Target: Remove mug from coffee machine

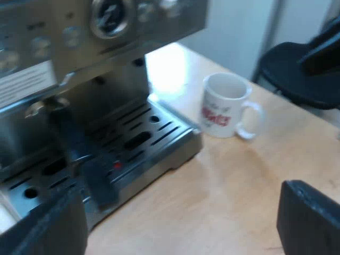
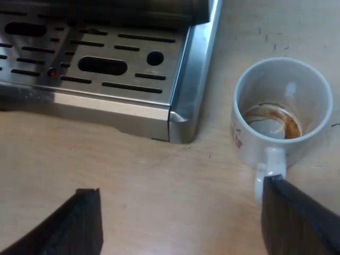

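A white mug [image 1: 226, 109] with red lettering stands upright on the wooden table, off the espresso machine's [image 1: 106, 32] drip tray [image 1: 159, 138] and near its corner. From above, the mug [image 2: 281, 101] holds only a brown coffee ring. Its handle [image 2: 270, 164] points toward one finger [image 2: 297, 218] of my right gripper [image 2: 183, 223], which is open and holds nothing. The mug sits beyond that finger, not between the two. My left gripper [image 1: 180, 234] is open over the table, short of the tray and the mug. A dark handle [image 1: 79, 154] juts from the machine's front over the tray.
The slotted metal drip tray [image 2: 106, 64] carries a small red spot [image 2: 51, 71]. A black chair [image 1: 297, 69] stands past the table's edge behind the mug. Bare wood [image 2: 159, 180] lies between the tray and my right gripper's fingers.
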